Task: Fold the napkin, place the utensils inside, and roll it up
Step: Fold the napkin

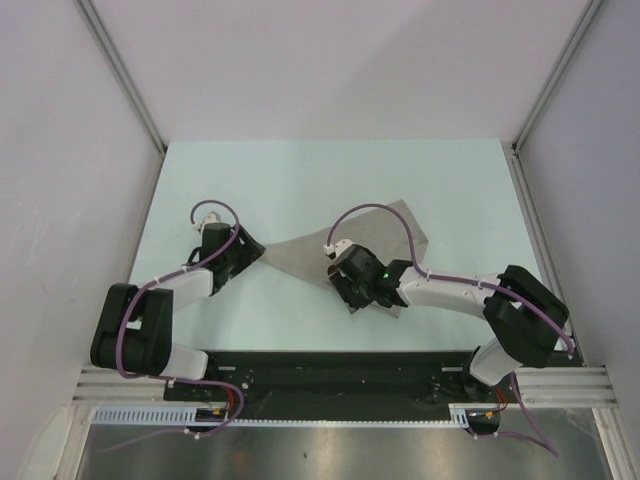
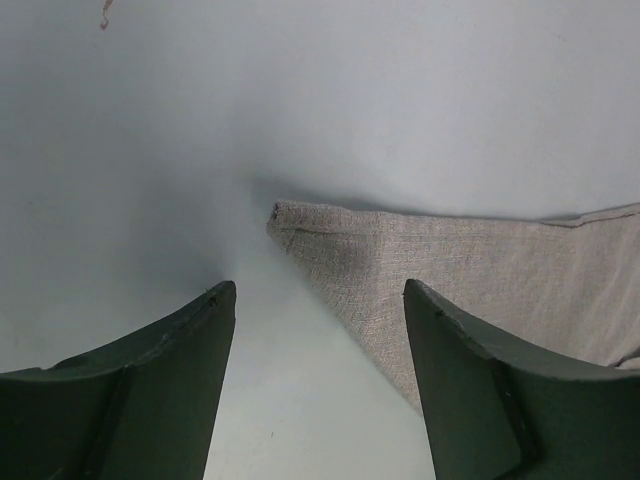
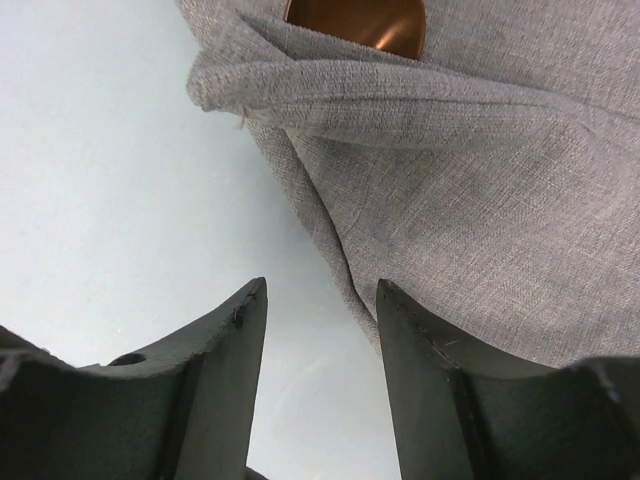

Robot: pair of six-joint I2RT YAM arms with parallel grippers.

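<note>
The grey-beige napkin [image 1: 303, 254] lies folded on the table, its pointed left corner [image 2: 277, 211] toward my left arm. My left gripper [image 1: 252, 252] is open just short of that corner, and the cloth edge [image 2: 400, 270] runs past the right finger [image 2: 470, 380]. My right gripper [image 1: 346, 291] is open low over the napkin's near edge [image 3: 330, 250], right finger [image 3: 430, 380] against the cloth. The wooden spoon's brown bowl [image 3: 356, 20] peeks out from under a rolled fold [image 3: 330, 85]. Its handle is hidden, and only a bit of the bowl shows in the top view.
The pale table [image 1: 250, 190] is enclosed by white walls on three sides. A black base plate [image 1: 330, 375] and a metal rail run along the near edge. Purple cables loop over both arms.
</note>
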